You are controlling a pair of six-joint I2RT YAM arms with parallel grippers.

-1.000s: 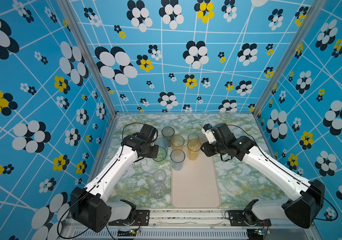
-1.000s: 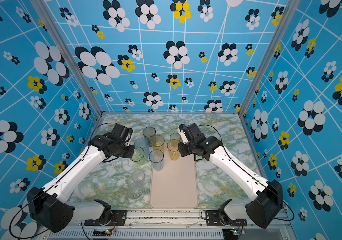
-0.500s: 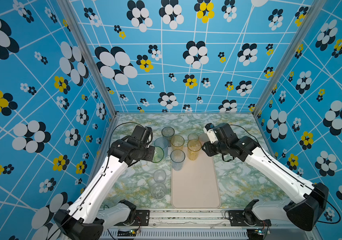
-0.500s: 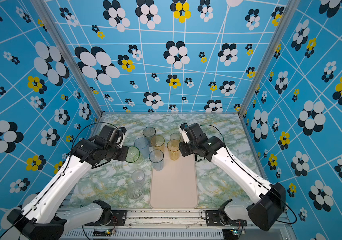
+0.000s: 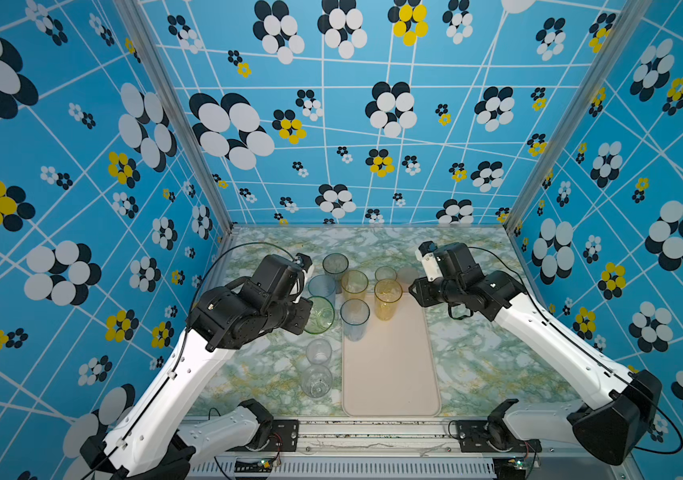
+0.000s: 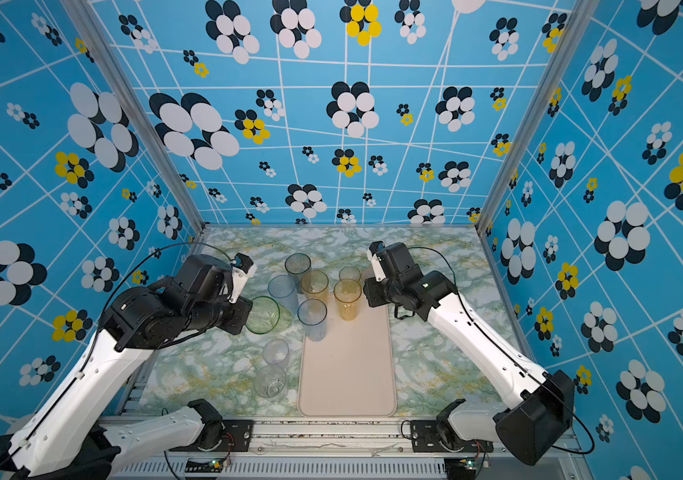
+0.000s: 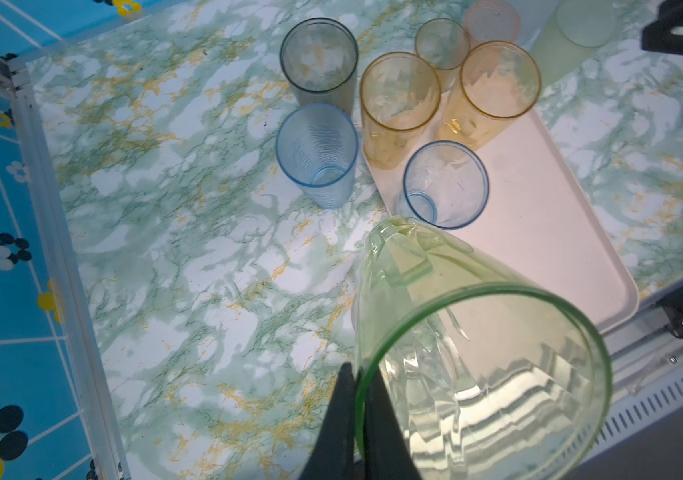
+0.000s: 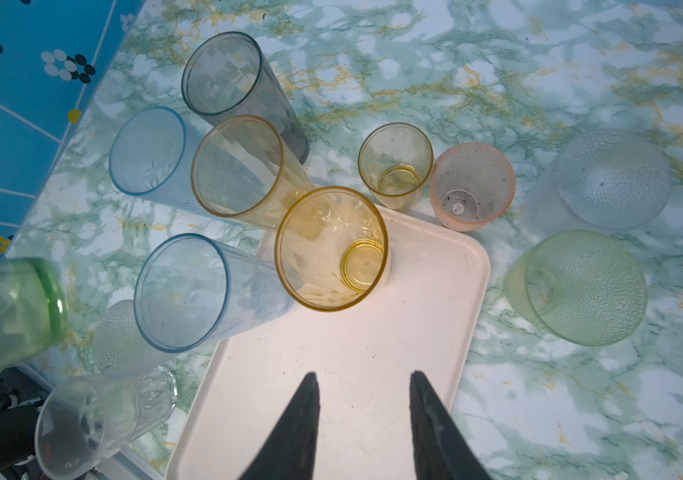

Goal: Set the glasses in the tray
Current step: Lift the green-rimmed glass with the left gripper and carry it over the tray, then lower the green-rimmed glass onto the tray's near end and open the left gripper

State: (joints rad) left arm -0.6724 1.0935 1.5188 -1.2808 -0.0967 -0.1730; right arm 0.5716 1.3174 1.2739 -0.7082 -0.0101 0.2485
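Right wrist — tray (image 8: pixel 352 365), many glasses (image 8: pixel 331 249)

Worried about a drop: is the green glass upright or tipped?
Tipped: the left gripper pinches the green glass by its rim; its body slants sideways.

In both top views the right arm (image 5: pixel 468 286) hides the frosted tumbler (image 8: pixel 612 178) and the pale green tumbler (image 8: pixel 576 286).
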